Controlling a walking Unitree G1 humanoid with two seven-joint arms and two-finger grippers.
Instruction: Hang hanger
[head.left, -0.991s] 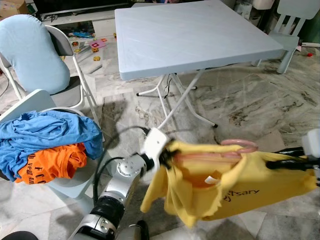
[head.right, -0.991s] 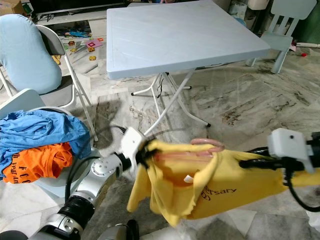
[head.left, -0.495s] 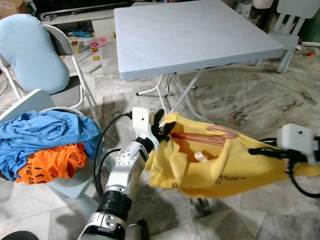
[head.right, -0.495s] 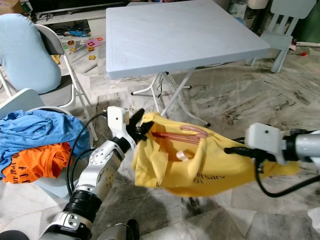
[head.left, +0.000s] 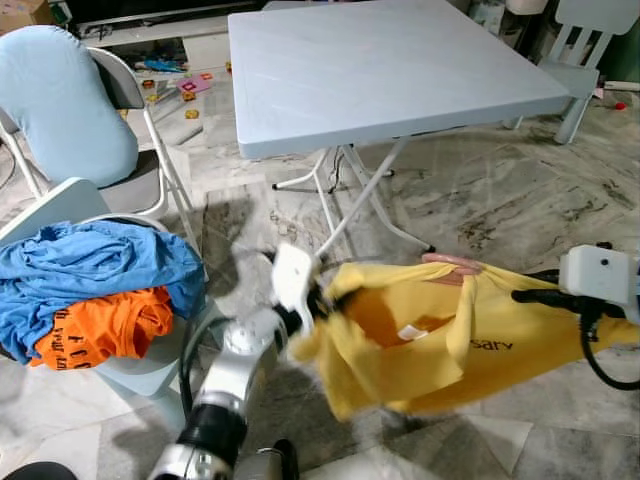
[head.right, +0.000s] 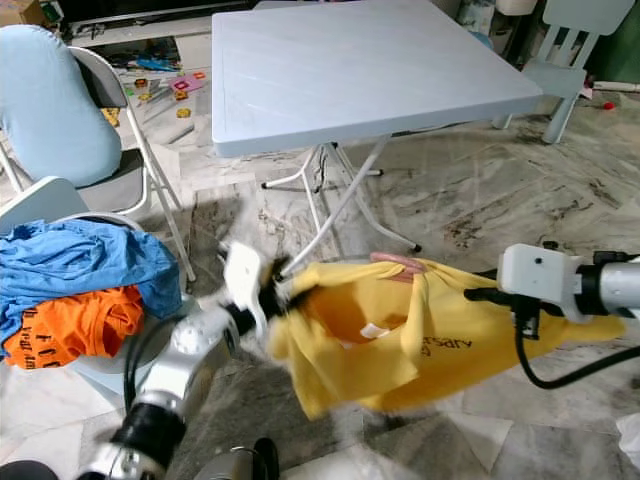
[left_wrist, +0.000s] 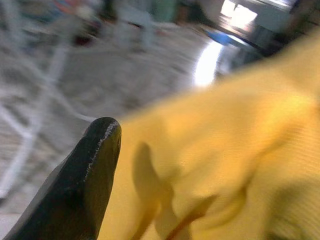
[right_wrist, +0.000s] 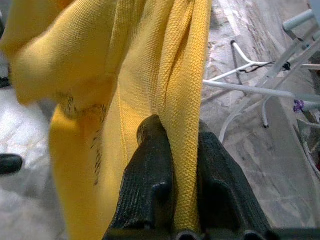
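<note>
A yellow shirt (head.left: 430, 335) hangs stretched between my two grippers above the marble floor. A pink hanger (head.left: 450, 264) sits inside it, its top poking out at the collar. My left gripper (head.left: 316, 300), blurred by motion, holds the shirt's left edge; the left wrist view has one black finger (left_wrist: 82, 185) against yellow cloth (left_wrist: 225, 150). My right gripper (head.left: 530, 296) pinches the right edge. In the right wrist view, both fingers of the right gripper (right_wrist: 177, 131) are shut on a fold of the shirt (right_wrist: 125, 75).
A pale blue folding table (head.left: 400, 70) stands just beyond the shirt, its white legs (head.left: 350, 200) close behind it. At the left are a chair with a blue cushion (head.left: 60, 100) and a stool piled with blue and orange clothes (head.left: 90, 275). A small white chair (head.left: 585, 40) stands far right.
My left gripper has risen slightly but is otherwise about where it was. The right gripper has moved a short way over and slightly down.
</note>
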